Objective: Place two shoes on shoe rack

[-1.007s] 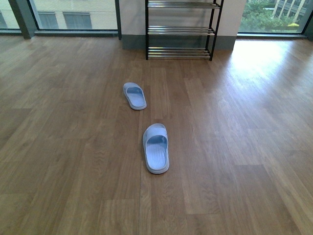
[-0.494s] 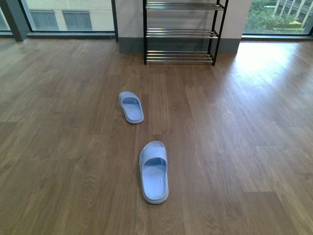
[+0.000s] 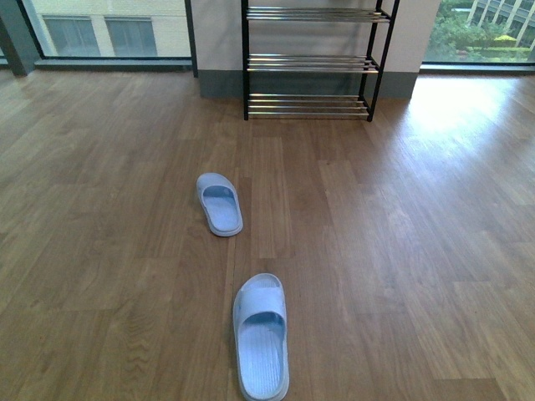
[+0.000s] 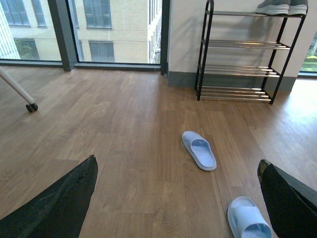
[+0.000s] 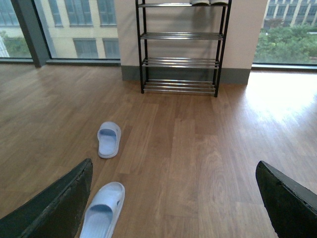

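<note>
Two light blue slide shoes lie on the wood floor. The near shoe [image 3: 262, 337] is at the bottom of the front view, and the far shoe [image 3: 220, 204] lies beyond it, a little left. The shoe rack [image 3: 309, 62], black frame with chrome bar shelves, stands against the far wall. No arm shows in the front view. My left gripper [image 4: 178, 198] is open above the floor, the far shoe [image 4: 199, 150] ahead of it and the near shoe [image 4: 247, 220] by its one finger. My right gripper [image 5: 173, 198] is open, the near shoe [image 5: 102, 210] beside one finger.
Grey shoes [image 4: 281, 7] sit on the rack's top shelf. Tall windows [image 3: 104, 29] flank the wall behind the rack. A caster leg [image 4: 20, 91] of some equipment stands off to one side in the left wrist view. Bare wood floor [image 3: 401, 251] surrounds the shoes.
The front view has moved forward: both shoes sit lower and larger in the picture, and the rack appears closer. The shoes themselves have not shifted on the floor.
</note>
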